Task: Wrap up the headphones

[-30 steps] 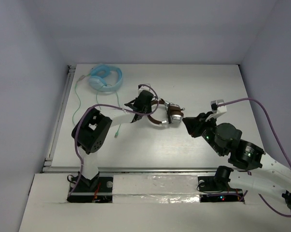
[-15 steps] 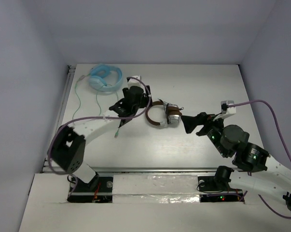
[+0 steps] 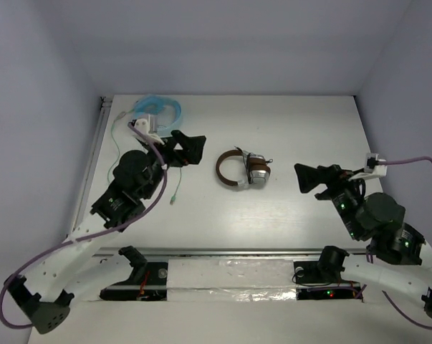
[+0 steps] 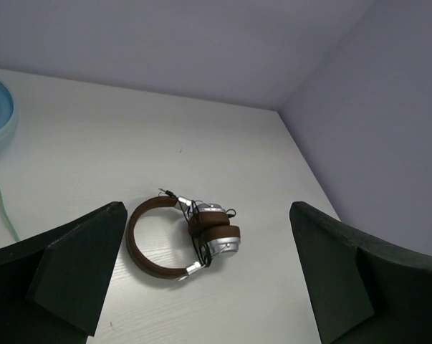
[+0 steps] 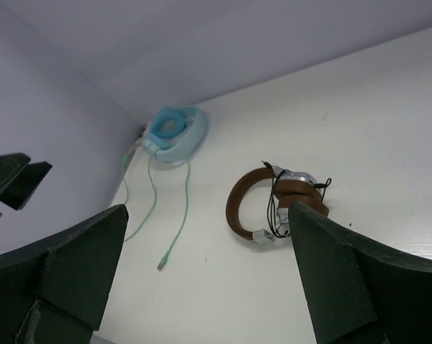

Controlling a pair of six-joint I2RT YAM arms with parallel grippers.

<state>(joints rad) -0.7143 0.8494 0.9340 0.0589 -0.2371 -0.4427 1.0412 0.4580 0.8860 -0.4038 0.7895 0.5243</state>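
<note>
The headphones [image 3: 242,169] lie on the white table, brown headband to the left and silver earcups folded together on the right. Their thin black cable is wound around the earcups [image 4: 217,233]. My left gripper [image 3: 190,147] hovers to their left, open and holding nothing. My right gripper [image 3: 306,180] hovers to their right, also open and empty. In the left wrist view the headphones [image 4: 158,244] sit on the table between and beyond my black fingers [image 4: 79,265]. In the right wrist view one earcup of the headphones [image 5: 269,204] is partly hidden behind my right finger [image 5: 344,272].
A light blue headset [image 3: 161,109] lies at the back left, partly behind my left wrist, and shows too in the right wrist view [image 5: 174,129]. Its pale green cable [image 5: 174,229] trails toward the near side, plug end on the table. Walls close in the table at back and sides.
Both grippers have opened, and the left one has let go of the headphones. The left arm has drawn back to the left and the right arm to the right, leaving the headphones on the table.
</note>
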